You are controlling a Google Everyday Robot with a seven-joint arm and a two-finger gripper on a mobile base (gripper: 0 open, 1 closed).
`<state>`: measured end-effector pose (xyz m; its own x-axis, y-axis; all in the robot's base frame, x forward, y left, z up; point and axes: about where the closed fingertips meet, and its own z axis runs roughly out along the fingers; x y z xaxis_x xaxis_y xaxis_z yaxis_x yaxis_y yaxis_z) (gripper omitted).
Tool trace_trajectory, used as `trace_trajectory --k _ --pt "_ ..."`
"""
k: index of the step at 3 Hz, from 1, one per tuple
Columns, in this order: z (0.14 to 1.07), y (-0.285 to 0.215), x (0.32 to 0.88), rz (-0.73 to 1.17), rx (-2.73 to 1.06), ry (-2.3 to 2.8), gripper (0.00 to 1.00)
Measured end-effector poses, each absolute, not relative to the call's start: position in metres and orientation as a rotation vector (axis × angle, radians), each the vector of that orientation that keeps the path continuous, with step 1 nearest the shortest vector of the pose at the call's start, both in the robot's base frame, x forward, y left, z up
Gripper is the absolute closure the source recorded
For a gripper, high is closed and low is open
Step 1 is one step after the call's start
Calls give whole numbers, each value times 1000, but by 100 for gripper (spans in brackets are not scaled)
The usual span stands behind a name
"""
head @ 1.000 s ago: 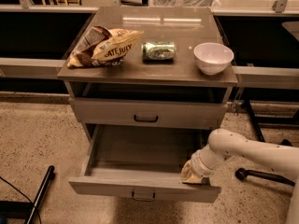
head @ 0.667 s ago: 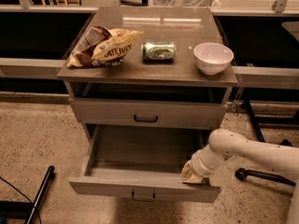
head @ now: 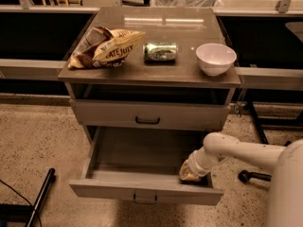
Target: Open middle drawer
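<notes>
Below the bench (head: 142,74), whose top carries a chip bag (head: 106,47), a white bowl (head: 216,58) and a green can (head: 160,51) lying on its side, the middle drawer (head: 142,150) stands pulled well out, its plain grey inside open to view, while the top drawer (head: 109,113) above it sits closed. Only the arm has shifted over the last second: the drawer is as far out as it was, and the white arm (head: 246,150) reaches in from the right in a lower pose. Its gripper (head: 191,173) rests inside the drawer's front right corner, against the inner face of the front; whether it is clenched or released cannot be told. The small black handle (head: 144,199) hangs untouched. The drawer's stillness suggests the pull is finished and the task is essentially done.
</notes>
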<state>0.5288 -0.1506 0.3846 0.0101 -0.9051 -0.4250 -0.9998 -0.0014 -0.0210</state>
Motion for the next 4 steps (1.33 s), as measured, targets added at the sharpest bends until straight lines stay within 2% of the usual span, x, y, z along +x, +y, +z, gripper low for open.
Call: trace_trajectory --k 2,3,4 --pt "351 -132 527 513 -2019 1990 100" --pt "355 -129 494 601 -2107 1995 100" --pt "356 -129 488 619 -2125 1998 100"
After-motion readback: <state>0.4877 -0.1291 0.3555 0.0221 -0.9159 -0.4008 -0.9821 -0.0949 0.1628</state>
